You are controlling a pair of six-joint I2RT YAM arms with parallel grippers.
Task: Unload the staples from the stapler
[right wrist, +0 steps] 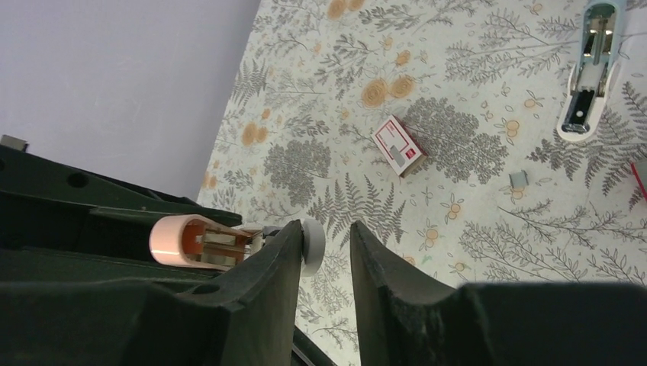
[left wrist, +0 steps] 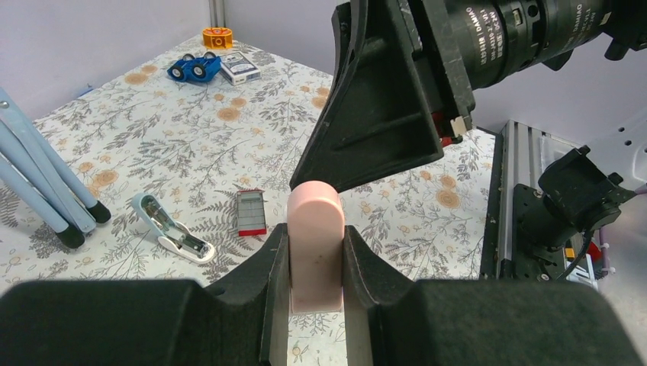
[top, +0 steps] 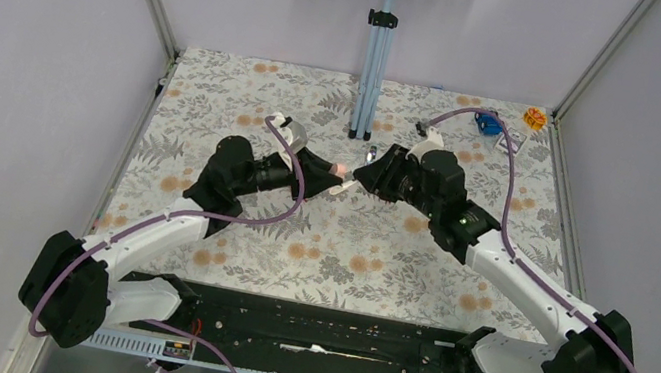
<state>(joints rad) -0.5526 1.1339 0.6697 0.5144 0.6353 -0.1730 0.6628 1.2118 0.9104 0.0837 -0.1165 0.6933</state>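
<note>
My left gripper (left wrist: pixel 315 236) is shut on a pink mini stapler (left wrist: pixel 314 229) and holds it upright above the table. It also shows in the top view (top: pixel 339 169). My right gripper (right wrist: pixel 326 232) is open, with its tips right at the stapler's far end. Its left finger (right wrist: pixel 290 252) touches the stapler's white round end (right wrist: pixel 313 245). The right wrist view shows the stapler's open underside with a metal channel (right wrist: pixel 202 242). I cannot make out a separate strip of staples.
A second, light blue stapler (left wrist: pixel 172 229) lies open on the flowered cloth, with a small red box (left wrist: pixel 250 212) beside it and a small grey piece (right wrist: pixel 519 180) nearby. Tripod legs (left wrist: pixel 46 191) stand at the back. A blue object (left wrist: pixel 193 69), card box (left wrist: pixel 239 69) and orange part (left wrist: pixel 217 36) lie far right.
</note>
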